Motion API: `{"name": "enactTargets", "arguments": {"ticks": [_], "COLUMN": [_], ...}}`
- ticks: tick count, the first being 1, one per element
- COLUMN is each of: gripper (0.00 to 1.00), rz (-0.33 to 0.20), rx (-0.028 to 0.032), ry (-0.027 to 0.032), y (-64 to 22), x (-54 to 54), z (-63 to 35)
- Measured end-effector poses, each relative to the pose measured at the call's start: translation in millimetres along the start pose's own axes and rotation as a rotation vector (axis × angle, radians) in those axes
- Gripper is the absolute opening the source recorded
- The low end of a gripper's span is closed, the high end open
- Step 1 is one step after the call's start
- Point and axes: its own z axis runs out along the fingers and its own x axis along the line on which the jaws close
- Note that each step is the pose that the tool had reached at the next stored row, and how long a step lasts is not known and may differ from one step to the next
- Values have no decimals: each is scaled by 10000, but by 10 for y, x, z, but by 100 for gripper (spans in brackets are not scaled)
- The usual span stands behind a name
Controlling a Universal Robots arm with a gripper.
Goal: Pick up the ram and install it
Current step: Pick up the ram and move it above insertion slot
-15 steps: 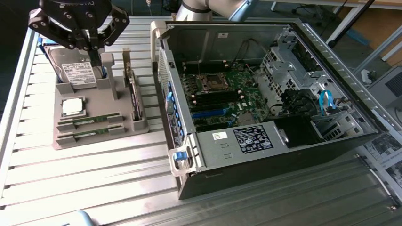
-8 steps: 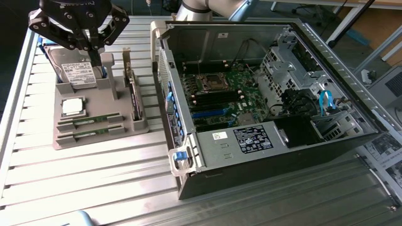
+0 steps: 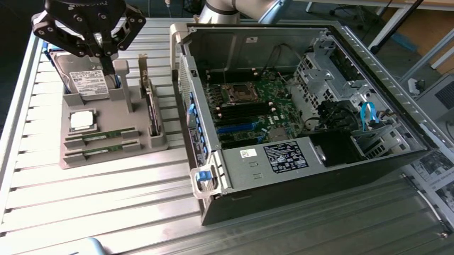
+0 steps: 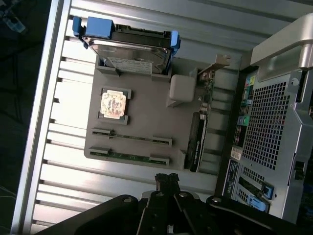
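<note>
Two thin green ram sticks lie side by side in slots of the grey holder tray (image 3: 114, 159): one ram (image 3: 103, 136) nearer the silver processor chip (image 3: 82, 119), its twin (image 3: 101, 151) by the tray's front edge. In the wrist view they are the ram (image 4: 132, 138) and the twin (image 4: 129, 156). My gripper (image 3: 105, 59) hangs above the tray's far end, over the hard drive (image 3: 85, 79), well above both sticks. Its fingertips (image 4: 167, 182) are pressed together, shut on nothing.
An upright expansion card (image 3: 149, 106) stands along the tray's side facing the open computer case (image 3: 298, 106). Inside the case the motherboard (image 3: 262, 101) shows black memory slots (image 3: 245, 111). The slatted metal table (image 3: 106, 202) runs around the tray and the case.
</note>
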Motion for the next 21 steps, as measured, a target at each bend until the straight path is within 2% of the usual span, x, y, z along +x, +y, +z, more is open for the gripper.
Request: {"name": "enactTargets", "arguments": {"ticks": [21], "gripper": [11], "rz": [-1266], "rx": [-17], "ry": [29], "y": [0], "x": [0], "z": [0]}}
